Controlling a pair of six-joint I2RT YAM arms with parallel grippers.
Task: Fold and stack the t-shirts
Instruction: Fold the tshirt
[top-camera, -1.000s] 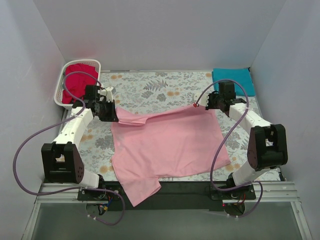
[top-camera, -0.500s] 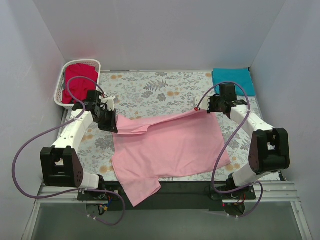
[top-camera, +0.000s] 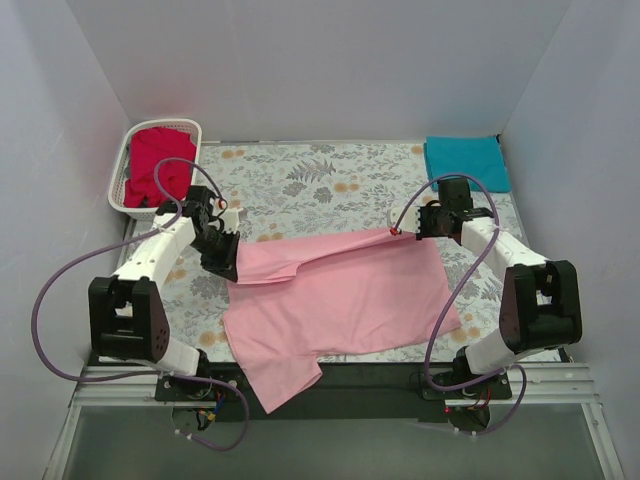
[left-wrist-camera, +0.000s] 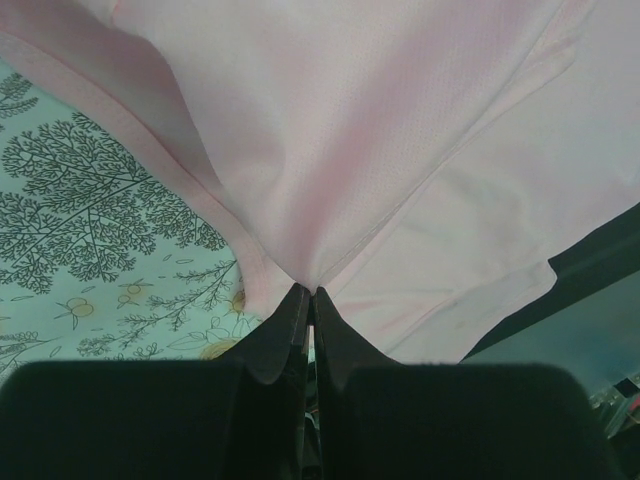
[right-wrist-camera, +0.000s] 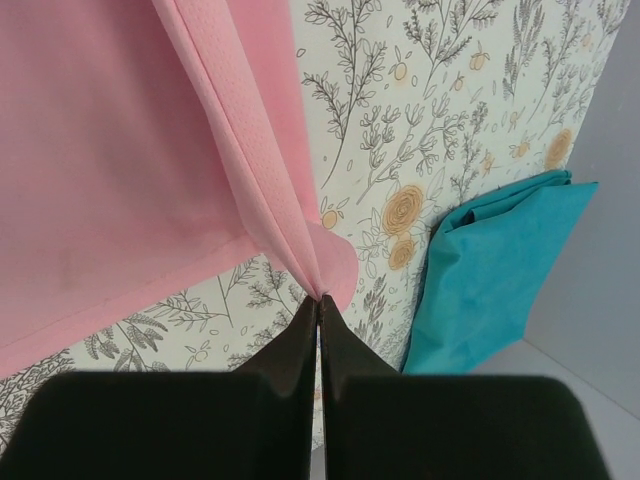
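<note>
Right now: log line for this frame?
left tool: shut on pink t-shirt | right tool: shut on pink t-shirt | teal t-shirt: far right corner | red t-shirt: in basket

Three plain pale-grey walls (top-camera: 320, 60) enclose the table (top-camera: 300, 180) at left, rear and right. Table cover: floral print, grey leaves, orange blossoms on white. A black strip (top-camera: 380, 375) and metal rails (top-camera: 570, 385) cross the lower frame. Lighting even, diffuse.

left gripper (top-camera: 231, 272): has pulled back toward me and a little inward, carrying its pinched corner along.
right gripper (top-camera: 394, 231): has pulled back toward me too, by less.
pink t-shirt (top-camera: 340, 295): the far edge strung between my grippers now lies further over the shirt's body.
</note>
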